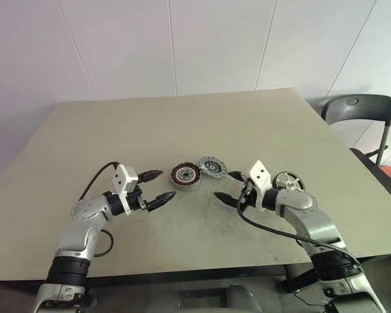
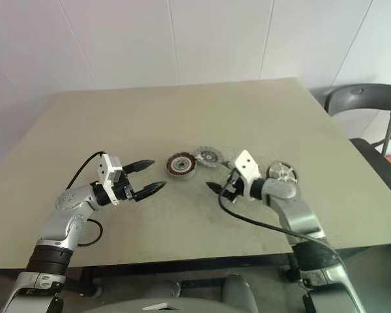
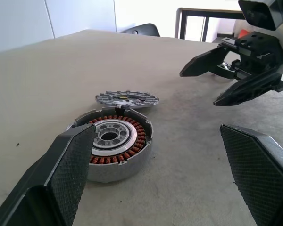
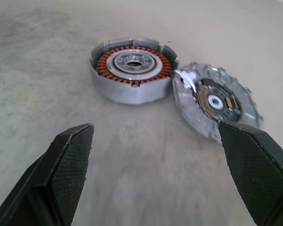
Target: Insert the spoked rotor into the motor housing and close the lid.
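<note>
Lid (image 1: 212, 166) just right of housing (image 1: 184, 176)

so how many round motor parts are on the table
3: the motor housing at the middle, the lid touching its right side, and the spoked rotor further right, behind the right arm. None looks hidden.

The motor housing (image 4: 132, 75) showed a silver-grey wall, a reddish copper winding ring and a silver centre. The lid (image 4: 217, 101) was grey, notch-edged, dark-centred. The spoked rotor (image 1: 288, 180) was silver, dark-rimmed. The table (image 1: 182, 130) was plain beige.
</note>
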### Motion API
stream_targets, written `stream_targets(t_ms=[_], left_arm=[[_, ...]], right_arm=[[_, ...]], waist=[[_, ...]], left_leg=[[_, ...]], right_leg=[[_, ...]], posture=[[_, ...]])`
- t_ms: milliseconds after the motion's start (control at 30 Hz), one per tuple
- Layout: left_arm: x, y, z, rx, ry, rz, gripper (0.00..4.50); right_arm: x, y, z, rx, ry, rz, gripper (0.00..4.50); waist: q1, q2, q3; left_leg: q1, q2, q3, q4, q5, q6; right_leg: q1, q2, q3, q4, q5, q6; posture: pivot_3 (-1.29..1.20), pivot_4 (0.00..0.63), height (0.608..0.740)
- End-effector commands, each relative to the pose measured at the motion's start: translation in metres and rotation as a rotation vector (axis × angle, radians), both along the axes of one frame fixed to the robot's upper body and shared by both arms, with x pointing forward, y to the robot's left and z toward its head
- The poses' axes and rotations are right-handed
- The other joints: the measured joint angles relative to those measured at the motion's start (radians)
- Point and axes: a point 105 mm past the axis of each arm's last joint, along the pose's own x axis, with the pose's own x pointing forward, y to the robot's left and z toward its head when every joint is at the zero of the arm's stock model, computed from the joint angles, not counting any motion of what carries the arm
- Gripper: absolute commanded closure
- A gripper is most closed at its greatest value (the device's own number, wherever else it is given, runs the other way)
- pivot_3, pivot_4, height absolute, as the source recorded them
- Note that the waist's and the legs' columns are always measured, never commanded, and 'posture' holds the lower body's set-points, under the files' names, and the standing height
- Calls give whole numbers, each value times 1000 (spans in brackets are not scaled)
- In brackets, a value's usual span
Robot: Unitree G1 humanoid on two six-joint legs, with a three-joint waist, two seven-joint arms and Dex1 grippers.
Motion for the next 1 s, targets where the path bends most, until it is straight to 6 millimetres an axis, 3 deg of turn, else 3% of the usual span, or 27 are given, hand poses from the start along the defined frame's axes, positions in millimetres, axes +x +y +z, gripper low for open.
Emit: stream_targets(t_ms=[33,300,533,900,1000], left_arm=[[2,2,10,13,-44,6,9],[4,10,10,19,-55,49,9],[5,15,13,23,-65,82,9],[3,16,12,18,-69,105,9],[4,17,11,21,-69,115,0]], right_arm=[[7,30,11,-17,-51,78,70],[18,63,9,-119,-77,197,70],[24,69,-8,-284,-87,289,70],[34,88,-10,-399,-175,398,70],[37,87,-12,-430,-198,408,612]], waist=[[-1,0,0],[-2,-1,-1],[-5,-1,-1],[-5,-2,-1],[-5,-2,-2]], left_leg=[[0,0,0,0,0,0],[0,0,0,-1,0,-1],[0,0,1,-1,1,-2],[0,3,2,-1,2,-3],[0,5,2,-1,2,-4]], right_leg=[[0,0,0,0,0,0],[-1,0,0,0,1,-1],[-2,1,0,0,2,-2],[-3,4,0,0,4,-5],[-3,6,0,0,5,-6]], posture=[[0,0,740],[0,0,740],[0,0,740],[0,0,740],[0,0,740]])
